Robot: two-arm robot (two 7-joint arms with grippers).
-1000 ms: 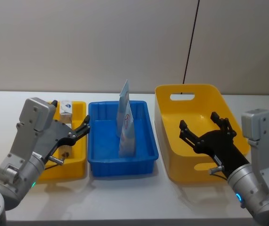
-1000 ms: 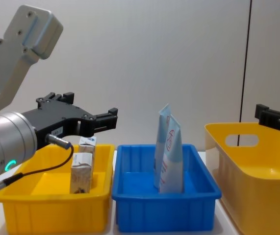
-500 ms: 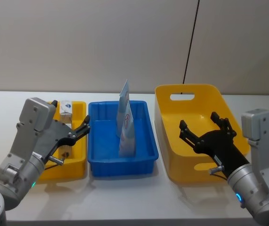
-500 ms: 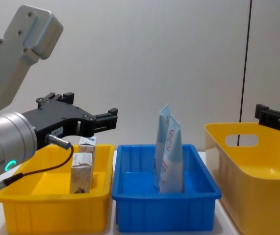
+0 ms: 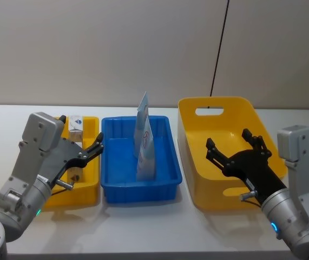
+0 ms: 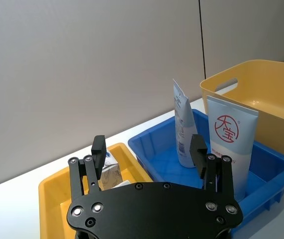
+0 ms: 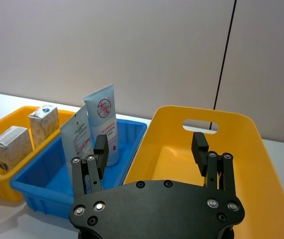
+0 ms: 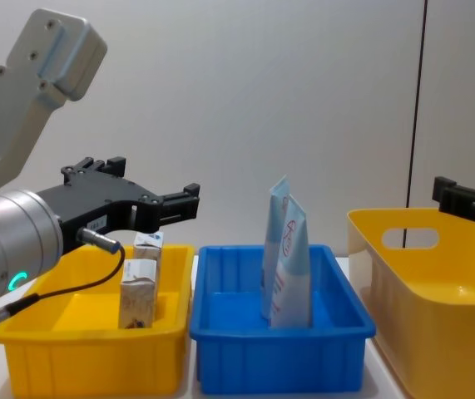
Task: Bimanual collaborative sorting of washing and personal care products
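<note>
Both splayed — left tool (image 6: 148,148), right tool (image 5: 228,138) — above trays (image 5: 73,197) (image 5: 203,184).

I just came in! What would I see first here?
Three bright containers in a row: a small yellow tray on the robot's left with two speckled cartons, a blue tray in the middle with two upright light-blue tubes, and a big yellow bin on the right. The open left gripper hangs above the small tray, the open right gripper above the bin.

White worktop (image 5: 143,230) carries three containers in a row; small yellow tray (image 5: 85,196) left; blue tray (image 5: 140,194) middle; large yellow tub (image 5: 207,190) right.
</note>
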